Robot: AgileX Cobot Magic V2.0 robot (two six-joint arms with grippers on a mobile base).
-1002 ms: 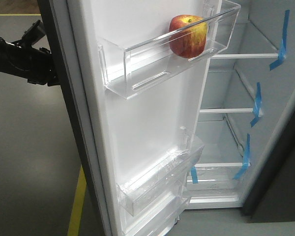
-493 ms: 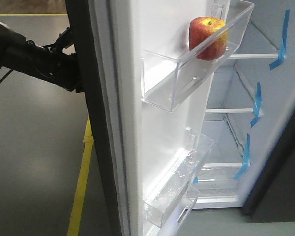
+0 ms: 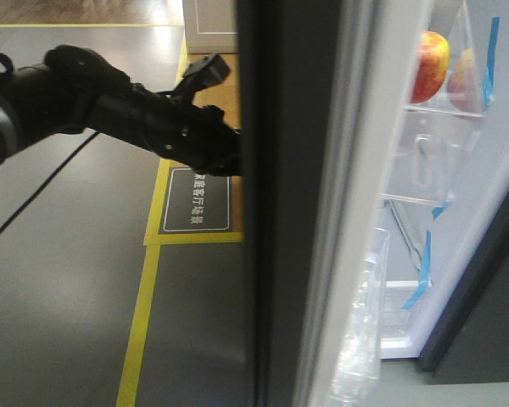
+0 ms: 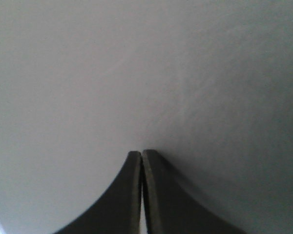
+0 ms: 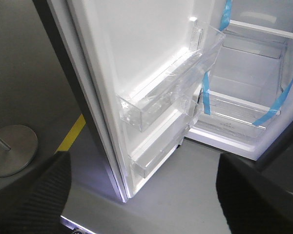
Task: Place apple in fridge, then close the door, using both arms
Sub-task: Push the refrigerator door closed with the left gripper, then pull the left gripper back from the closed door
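Note:
The door (image 3: 284, 212) stands almost edge-on in the front view, dark outside and white inside. The red and yellow apple (image 3: 430, 66) sits in the door's clear upper bin (image 3: 424, 161). My left arm (image 3: 136, 114) reaches from the left, its end against the door's outer face. In the left wrist view the left gripper (image 4: 142, 155) is shut with nothing in it, its tips touching that grey face. The right gripper (image 5: 144, 195) hangs open and empty, low before the door's lower bins (image 5: 156, 102). The fridge (image 3: 458, 280) is open on the right, white inside.
Blue tape strips (image 3: 490, 64) mark the fridge shelves. A yellow floor line (image 3: 140, 322) and a framed floor sign (image 3: 195, 199) lie left of the door. A round metal base (image 5: 10, 148) stands on the floor at left. A white cabinet (image 3: 210, 25) is behind.
The door has swung right toward the fridge, from showing its inside to nearly edge-on. The apple rode along in its bin. My left arm followed to the right against the outer face.

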